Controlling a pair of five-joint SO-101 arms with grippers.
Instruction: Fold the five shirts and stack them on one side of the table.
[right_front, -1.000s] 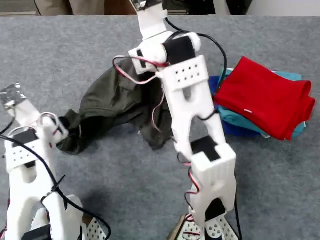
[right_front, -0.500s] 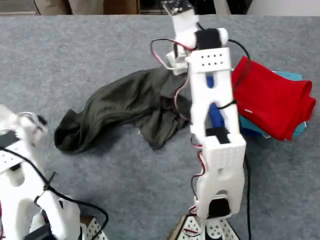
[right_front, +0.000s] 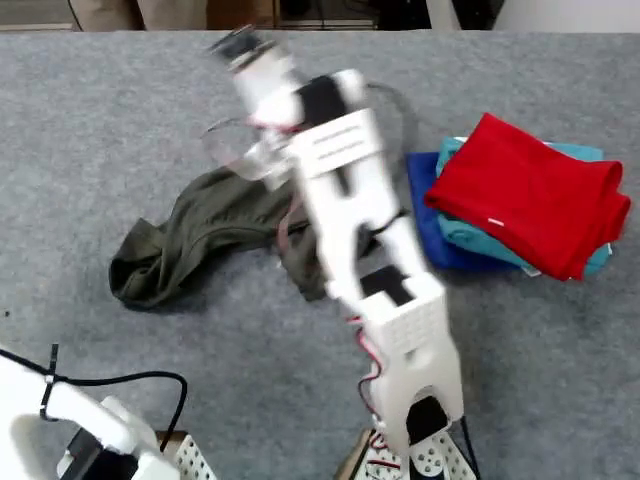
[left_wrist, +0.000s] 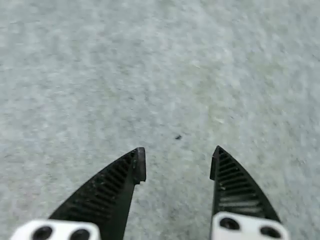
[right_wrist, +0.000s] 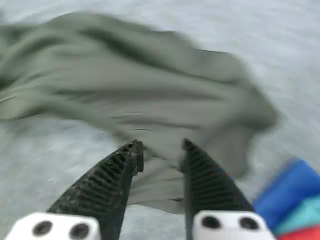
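Lower left in the high view is the left arm (right_front: 75, 415). Its wrist view shows my left gripper (left_wrist: 178, 150), ridged black jaws apart over the fuzzy grey table (right_front: 100, 120). Left of centre, the olive shirt (right_front: 190, 235) lies in a soft, crumpled heap. My right gripper (right_wrist: 161, 144) hangs over it, jaws slightly apart and empty. At right, a folded red shirt (right_front: 530, 190) tops the teal shirt (right_front: 468, 236) and blue shirt (right_front: 425, 205).
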